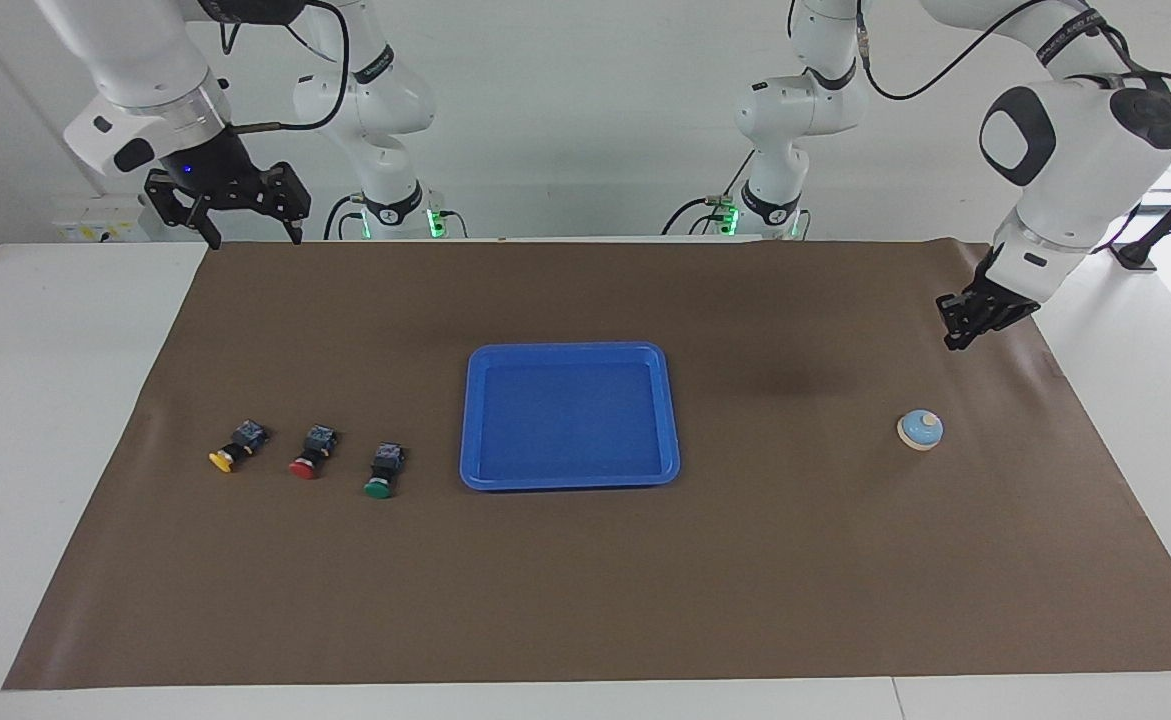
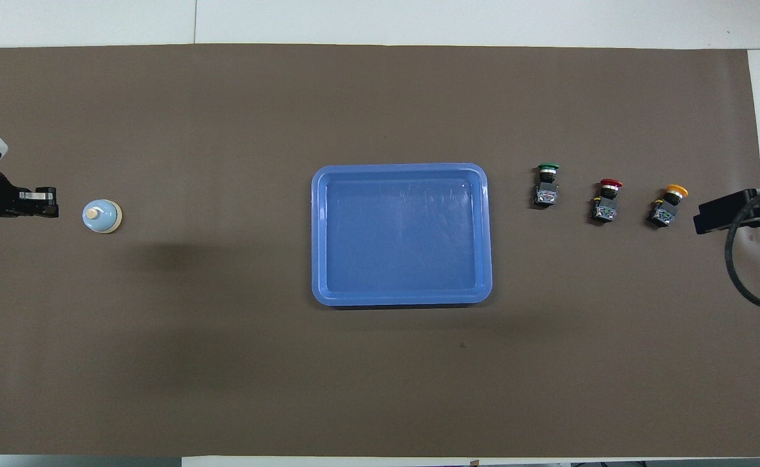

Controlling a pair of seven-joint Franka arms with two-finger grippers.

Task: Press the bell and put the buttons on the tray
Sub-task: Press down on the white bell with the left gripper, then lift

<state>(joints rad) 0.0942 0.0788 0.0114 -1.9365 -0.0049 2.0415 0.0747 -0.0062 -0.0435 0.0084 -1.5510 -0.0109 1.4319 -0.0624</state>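
The light-blue bell (image 1: 920, 430) (image 2: 102, 216) stands on the brown mat toward the left arm's end of the table. My left gripper (image 1: 953, 340) (image 2: 52, 202) hangs in the air close to the bell, shut with nothing in it and clear of the bell. The blue tray (image 1: 570, 350) (image 2: 318, 233) lies mid-mat with nothing in it. Three buttons lie in a row toward the right arm's end: green (image 1: 383, 470) (image 2: 546, 185), red (image 1: 311, 453) (image 2: 607, 201), yellow (image 1: 235, 447) (image 2: 668, 205). My right gripper (image 1: 256, 240) (image 2: 701, 220) waits open, high over the middle of the mat's side at the right arm's end.
The brown mat (image 1: 585, 580) covers most of the white table (image 1: 45, 400). A black cable (image 2: 743, 272) loops down from the right arm over the mat's edge beside the yellow button.
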